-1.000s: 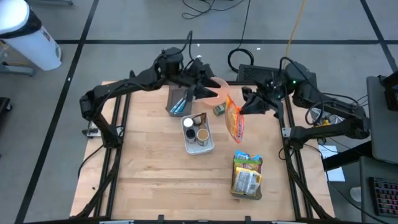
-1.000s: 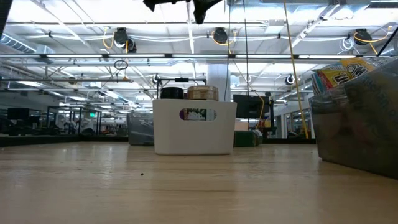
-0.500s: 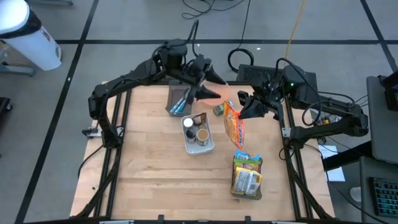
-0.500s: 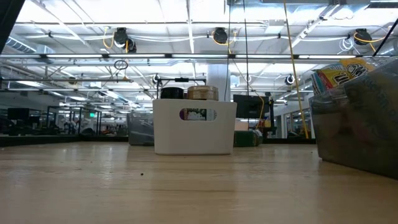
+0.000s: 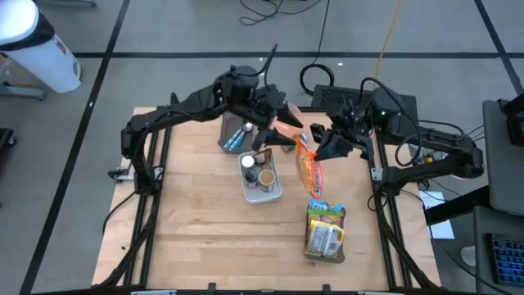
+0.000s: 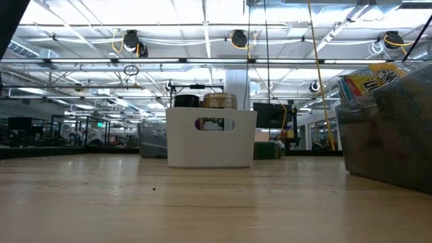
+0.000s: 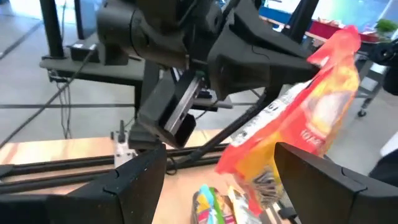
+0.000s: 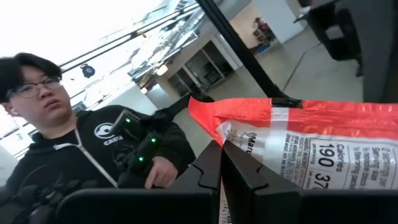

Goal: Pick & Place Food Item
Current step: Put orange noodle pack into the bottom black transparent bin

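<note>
Right gripper (image 5: 318, 141) clamped on the orange snack bag (image 5: 309, 168), lifted over the bench (image 5: 196, 221); left gripper (image 5: 282, 131) spread wide beside it.

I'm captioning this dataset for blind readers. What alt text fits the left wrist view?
An orange and yellow snack bag hangs from the shut right gripper, just beyond the open left gripper. Below it lie more colourful food packets on the wooden table.

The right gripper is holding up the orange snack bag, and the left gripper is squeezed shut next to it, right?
Not quite. The right gripper does hold the orange snack bag, but the left gripper is open, not shut; the left wrist view shows its fingers spread wide beside the bag.
</note>
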`<control>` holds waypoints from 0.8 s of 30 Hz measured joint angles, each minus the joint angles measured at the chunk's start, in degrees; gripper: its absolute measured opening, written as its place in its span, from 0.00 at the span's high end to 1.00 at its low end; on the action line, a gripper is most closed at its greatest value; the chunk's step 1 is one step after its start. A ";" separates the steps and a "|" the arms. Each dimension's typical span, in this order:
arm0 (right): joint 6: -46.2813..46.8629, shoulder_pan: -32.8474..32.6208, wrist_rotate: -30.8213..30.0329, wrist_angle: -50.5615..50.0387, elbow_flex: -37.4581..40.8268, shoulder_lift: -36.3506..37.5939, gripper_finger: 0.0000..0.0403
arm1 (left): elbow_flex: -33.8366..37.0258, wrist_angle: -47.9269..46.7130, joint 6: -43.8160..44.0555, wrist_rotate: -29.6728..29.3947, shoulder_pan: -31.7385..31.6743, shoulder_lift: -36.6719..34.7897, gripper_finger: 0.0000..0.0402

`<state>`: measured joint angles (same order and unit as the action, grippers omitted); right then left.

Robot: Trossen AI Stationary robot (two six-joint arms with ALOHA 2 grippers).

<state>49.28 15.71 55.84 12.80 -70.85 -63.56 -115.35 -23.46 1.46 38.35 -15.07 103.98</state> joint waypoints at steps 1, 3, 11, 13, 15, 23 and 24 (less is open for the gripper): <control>0.33 -0.41 0.06 0.54 0.00 -0.26 1.00 | 0.00 0.01 0.11 0.14 0.26 0.07 0.23; 0.63 -0.86 0.92 0.77 0.00 -0.79 1.00 | 0.00 0.08 -0.10 0.12 0.80 0.08 0.23; 1.21 -1.22 1.47 2.39 0.00 -2.75 1.00 | -0.04 0.05 1.42 1.08 1.03 0.03 0.37; 1.65 -1.23 1.50 3.32 0.00 -2.92 1.00 | -0.04 -0.02 1.46 2.26 1.28 0.03 0.44; 1.63 -1.21 1.64 3.69 0.00 -2.92 1.00 | -0.04 -0.23 1.43 2.80 1.66 0.03 0.52; 1.33 -1.21 1.77 3.71 0.00 -2.92 1.00 | -0.04 -0.50 1.35 4.76 1.66 0.03 0.74; 1.15 -1.21 1.77 3.71 0.00 -2.91 1.00 | -0.04 -0.49 1.28 4.98 1.69 0.03 0.76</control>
<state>50.43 14.50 57.60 16.51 -70.85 -66.47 -115.39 -23.96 2.74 43.33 -13.38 104.01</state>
